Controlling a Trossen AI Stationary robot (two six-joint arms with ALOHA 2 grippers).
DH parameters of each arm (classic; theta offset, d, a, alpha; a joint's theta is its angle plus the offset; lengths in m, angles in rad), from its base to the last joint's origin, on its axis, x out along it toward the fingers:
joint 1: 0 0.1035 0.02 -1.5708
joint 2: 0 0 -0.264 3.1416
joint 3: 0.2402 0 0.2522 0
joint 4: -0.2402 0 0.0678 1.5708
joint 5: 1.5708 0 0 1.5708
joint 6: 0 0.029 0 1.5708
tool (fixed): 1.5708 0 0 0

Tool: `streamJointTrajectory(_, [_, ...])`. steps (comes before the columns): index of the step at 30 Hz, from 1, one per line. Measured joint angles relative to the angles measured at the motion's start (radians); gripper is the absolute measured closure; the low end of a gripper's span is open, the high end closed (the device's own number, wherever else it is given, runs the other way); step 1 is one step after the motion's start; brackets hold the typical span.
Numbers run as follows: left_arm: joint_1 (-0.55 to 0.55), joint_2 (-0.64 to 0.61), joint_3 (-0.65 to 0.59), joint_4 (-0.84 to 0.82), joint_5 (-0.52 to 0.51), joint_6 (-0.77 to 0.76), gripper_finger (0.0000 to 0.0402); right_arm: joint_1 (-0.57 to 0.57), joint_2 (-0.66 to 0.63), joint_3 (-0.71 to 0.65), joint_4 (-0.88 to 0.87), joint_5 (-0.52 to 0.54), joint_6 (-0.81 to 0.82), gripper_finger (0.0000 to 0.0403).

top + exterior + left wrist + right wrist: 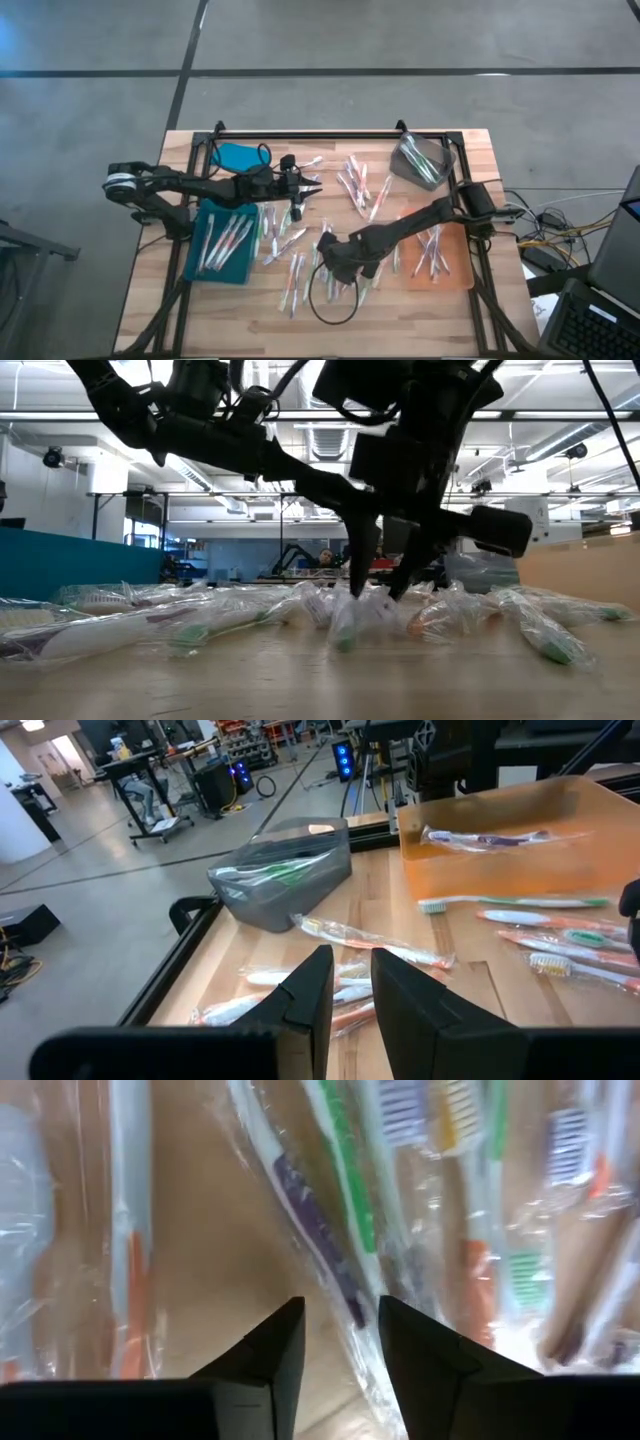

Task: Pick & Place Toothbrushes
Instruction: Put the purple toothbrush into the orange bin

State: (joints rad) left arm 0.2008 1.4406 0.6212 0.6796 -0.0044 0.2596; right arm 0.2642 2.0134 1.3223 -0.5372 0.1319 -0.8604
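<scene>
Two dark robot arms work a pale wooden table (150, 300) littered with thin, clear-wrapped toothbrushes (290, 275), white with green, pink or orange parts. The right gripper (340, 1330) hangs just above the middle of the table, jaws a narrow gap apart and holding nothing, over a wrapped white brush with a purple grip (315, 1215); from table height its tips look to be just above or touching the wrappers. The left gripper (350, 982) is poised higher, beyond the far right corner of a teal rectangular tray (215, 245), its jaws also slightly apart and empty.

By these views the sorting appears partly done. Three containers already hold brushes: the teal tray on the left carries roughly five; an orange translucent tray (455, 272) on the right about as many; a grey translucent bin (420, 160) at the far edge a few, green-handled ones among them. Exact counts inside them cannot be told. Well over a dozen brushes lie loose on the bare wood between the trays, in two clusters, one near the centre and one toward the far edge, so most of the work looks to be ahead. A teal cloth-like object (235, 155) sits near the far left corner, and a black cable loop (335, 300) lies under the right arm.
</scene>
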Motion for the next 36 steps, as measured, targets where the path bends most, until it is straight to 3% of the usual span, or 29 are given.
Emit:
streamJointTrajectory(10, [-0.001, 0.000, -0.001, 0.000, 0.000, -0.006, 0.0327, 0.000, 0.014, -0.002, -0.007, -0.009, 0.001, 0.0309])
streamJointTrajectory(15, [-0.001, 0.000, -0.001, -0.002, 0.000, -0.006, 0.0327, -0.002, 0.014, -0.003, -0.045, -0.076, 0.000, 0.0339])
streamJointTrajectory(22, [0.000, 0.000, -0.001, -0.003, 0.000, -0.006, 0.0327, -0.002, 0.014, -0.005, -0.054, -0.081, 0.014, 0.0379])
streamJointTrajectory(36, [0.000, 0.000, -0.001, -0.003, 0.000, 0.000, 0.0327, 0.004, -0.034, 0.011, -0.129, -0.098, -0.007, 0.0383])
